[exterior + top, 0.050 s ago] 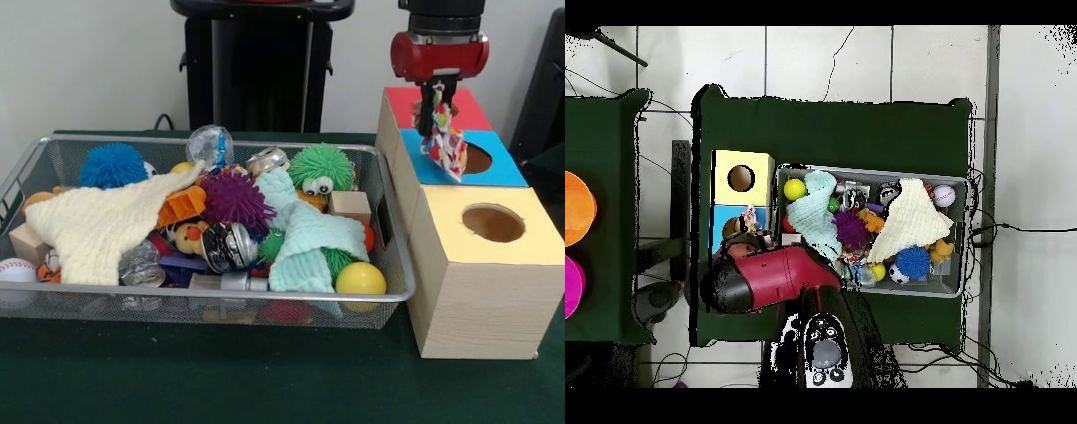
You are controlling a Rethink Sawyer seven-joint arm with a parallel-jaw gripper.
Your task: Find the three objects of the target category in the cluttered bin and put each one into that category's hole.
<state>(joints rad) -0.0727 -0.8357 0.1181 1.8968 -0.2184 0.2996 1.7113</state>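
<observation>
My gripper hangs over the row of boxes at the right, shut on a small patterned cloth of white, red and blue. The cloth dangles just above the blue box, beside its round hole. In the overhead view the cloth shows over the blue box, partly under the red arm. In the wire bin lie a cream knitted cloth at the left and a mint knitted cloth in the middle right.
A yellow box with a hole stands nearest the camera, and a red box sits behind the blue one. The bin also holds spiky balls, a yellow ball, wooden blocks, cans and a baseball.
</observation>
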